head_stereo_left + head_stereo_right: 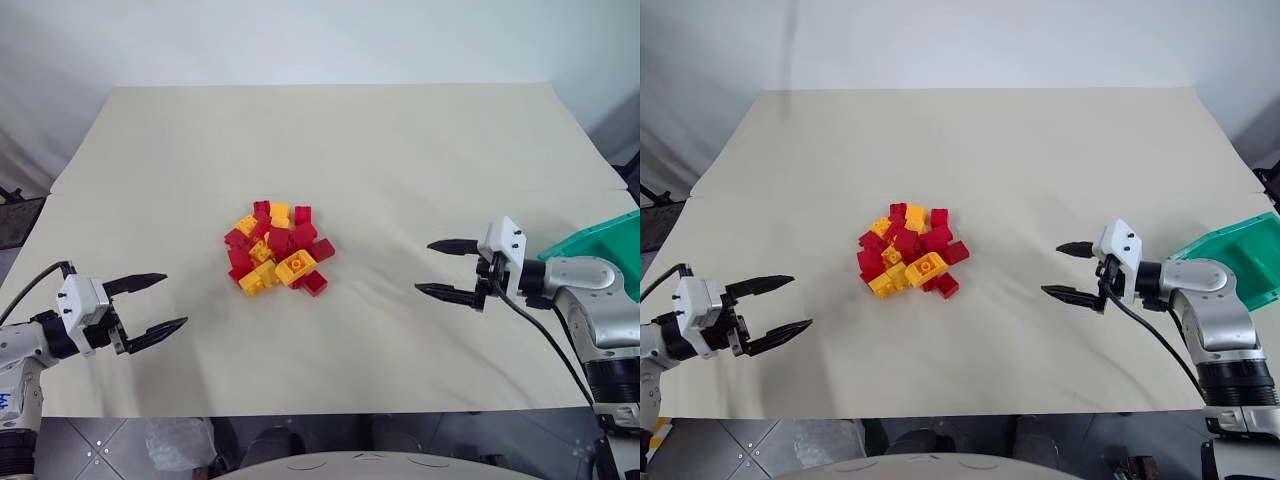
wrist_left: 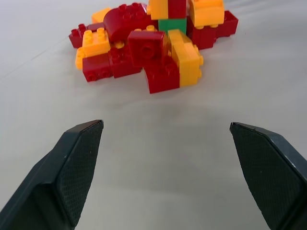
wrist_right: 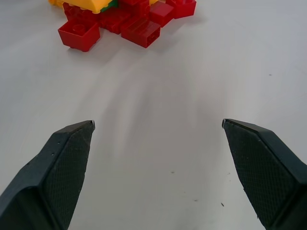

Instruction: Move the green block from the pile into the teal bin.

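Centrally, pile hiding green block; left pincer and right pincer both agape, flanking, empty.

Worktop: wide, covered in pale beige sheeting with a crease line across. Wall behind: plain white, evenly lit. Floor below near edge: grey tiles, with crumpled clear plastic.

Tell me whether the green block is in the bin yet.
Out. The green block sits buried in the pile; the teal bin stands far off.
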{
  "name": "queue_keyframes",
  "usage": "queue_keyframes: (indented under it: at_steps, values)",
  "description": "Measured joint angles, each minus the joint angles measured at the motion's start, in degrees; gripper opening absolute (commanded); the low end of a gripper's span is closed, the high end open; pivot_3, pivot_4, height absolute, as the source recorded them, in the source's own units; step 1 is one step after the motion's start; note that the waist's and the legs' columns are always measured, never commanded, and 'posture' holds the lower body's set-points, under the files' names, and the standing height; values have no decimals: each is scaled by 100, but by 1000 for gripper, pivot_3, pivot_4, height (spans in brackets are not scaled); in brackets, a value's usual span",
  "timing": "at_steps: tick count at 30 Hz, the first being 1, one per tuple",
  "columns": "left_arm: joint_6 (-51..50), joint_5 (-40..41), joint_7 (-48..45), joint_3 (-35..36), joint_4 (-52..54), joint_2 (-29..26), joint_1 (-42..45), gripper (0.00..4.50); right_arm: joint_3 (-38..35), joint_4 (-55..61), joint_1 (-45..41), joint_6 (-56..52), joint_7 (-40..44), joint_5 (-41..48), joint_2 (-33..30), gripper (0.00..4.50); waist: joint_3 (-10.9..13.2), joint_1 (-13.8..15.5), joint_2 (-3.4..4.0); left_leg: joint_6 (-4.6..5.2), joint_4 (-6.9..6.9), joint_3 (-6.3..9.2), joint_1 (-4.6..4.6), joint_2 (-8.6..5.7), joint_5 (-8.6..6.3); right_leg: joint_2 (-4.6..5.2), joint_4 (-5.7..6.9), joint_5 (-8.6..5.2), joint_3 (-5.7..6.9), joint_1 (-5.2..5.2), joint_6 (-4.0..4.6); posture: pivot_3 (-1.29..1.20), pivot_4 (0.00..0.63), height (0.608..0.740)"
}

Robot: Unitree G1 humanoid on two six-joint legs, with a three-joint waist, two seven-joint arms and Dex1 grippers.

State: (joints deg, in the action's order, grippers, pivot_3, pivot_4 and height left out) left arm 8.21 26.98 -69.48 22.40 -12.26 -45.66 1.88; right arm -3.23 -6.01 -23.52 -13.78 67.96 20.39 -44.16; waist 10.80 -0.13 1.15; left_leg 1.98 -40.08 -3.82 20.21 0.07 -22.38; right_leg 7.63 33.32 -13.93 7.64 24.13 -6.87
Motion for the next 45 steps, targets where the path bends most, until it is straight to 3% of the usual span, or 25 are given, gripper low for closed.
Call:
queue_keyframes:
  at_steps: [10, 11, 13, 19, 25, 31, 37, 45]
  values:
    - [-708, -28, 398, -11, 68, 5, 160, 4500, 65, 356, -81, -408, -596, -80, 68, 4471, 0, -5, 0, 0, -5, -6, 1, 0, 0, -2, 13, 0, -4, 9, 0, 0, 150, 740]
    - [-733, -28, 399, -22, 90, 5, 157, 4500, 72, 458, -80, -458, -644, -77, 101, 4297, 0, -4, -1, 0, -5, -8, 2, 0, 1, -2, 13, 0, -5, 10, 0, 0, 150, 740]
    - [-663, -32, 394, -25, 145, 13, 156, 4500, 94, 851, -76, -594, -794, -67, 229, 3868, 0, -3, 0, 0, -5, -10, 2, 0, 1, -2, 16, 0, -7, 13, 0, 0, 150, 740]
    - [-694, 75, 414, -65, 191, 105, 339, 4500, 641, 2236, -264, -1545, -1428, 154, 836, 1919, -3, -5, -4, -1, -12, -14, 4, -1, 1, -3, 27, 0, -13, 20, 0, 0, 150, 740]
    - [-92, 215, -41, -66, 1, 381, 791, 4500, 1586, 2993, -1071, -3072, -2516, 436, 2278, 16, -8, -23, -12, -3, -16, -15, 6, 2, 2, -6, 48, -4, -7, 34, 7, 0, 150, 740]
    - [253, 222, -375, -96, -243, 439, 905, 4500, 2389, 2585, -1176, -3189, -2946, 197, 3034, 16, -16, -24, -26, 1, -16, -14, 11, -30, 2, -4, 50, -3, -4, 36, 6, 0, 150, 740]
    - [-20, 532, -649, -156, -142, 597, 866, 4500, 2511, 343, -1975, -1759, -3437, -624, 4123, 16, -18, -203, -30, -11, -4, -20, 2, -26, 8, -19, 52, -5, 1, 37, 9, 0, 150, 740]
    - [-18, 527, -432, -141, -92, 608, 745, 4500, 2204, -1124, -2387, -579, -3646, -1135, 4368, 16, -19, -317, -32, -12, -3, -16, -1, -18, 9, -16, 54, -5, 2, 34, 10, 0, 150, 740]
